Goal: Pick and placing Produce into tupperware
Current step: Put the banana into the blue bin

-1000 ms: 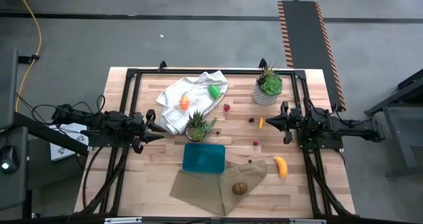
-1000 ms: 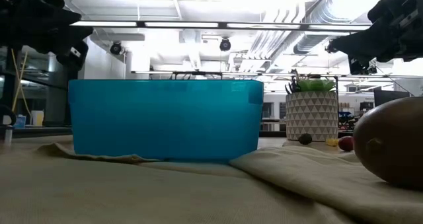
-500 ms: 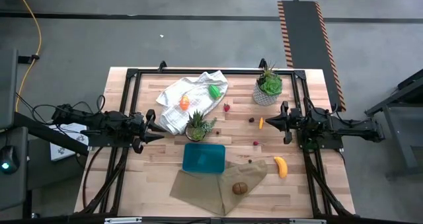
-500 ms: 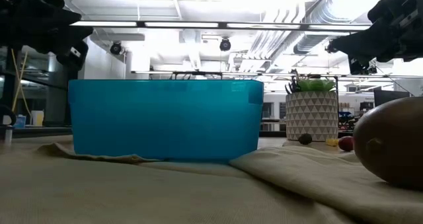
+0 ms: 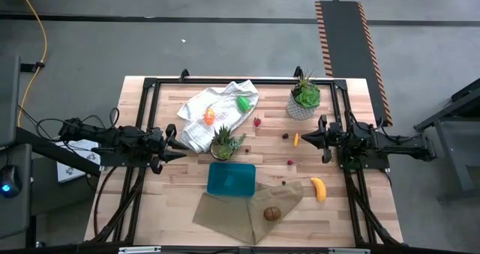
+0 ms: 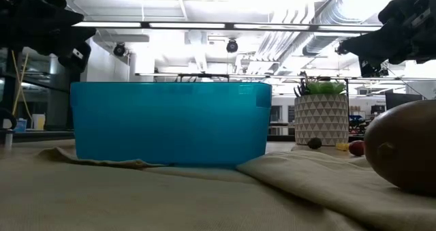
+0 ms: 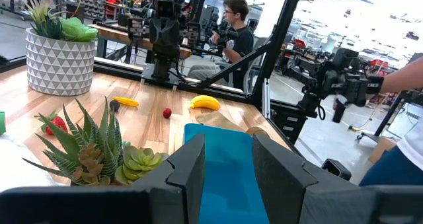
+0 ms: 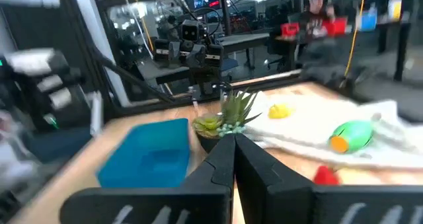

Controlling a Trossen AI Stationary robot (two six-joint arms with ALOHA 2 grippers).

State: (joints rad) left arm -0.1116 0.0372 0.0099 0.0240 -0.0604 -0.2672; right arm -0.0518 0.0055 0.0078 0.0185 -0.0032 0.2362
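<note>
Starting nearest the table's front edge, you have the kiwi [image 5: 272, 213] sitting on the tan cloth [image 5: 225, 213], with the banana [image 5: 319, 188] on bare wood off to the right. Just behind the cloth sits the teal tupperware [image 5: 231, 179], with nothing in it that you can see from above. Further back, a small dark berry [image 5: 283, 183], a red berry [image 5: 290, 162], a yellow piece [image 5: 296, 139] and a strawberry [image 5: 257, 121] lie scattered, well apart. At the far side, the green pepper [image 5: 244, 103] and an orange piece [image 5: 209, 116] rest on the white towel [image 5: 202, 115].

Your left tool [image 5: 180, 142] and right tool [image 5: 303, 139] both hang above the table at mid-depth, the left partly open and empty, the right clenched on nothing.

Expect these toys to be light, hard and smooth, so they will likely skid or roll if nudged. Take the banana across its middle and the kiwi across its narrow width. The berries are tiny, so they will need a squarely centred pinch. The two potted plants [image 5: 225, 143] stand close to the towel items, so approach with care.
</note>
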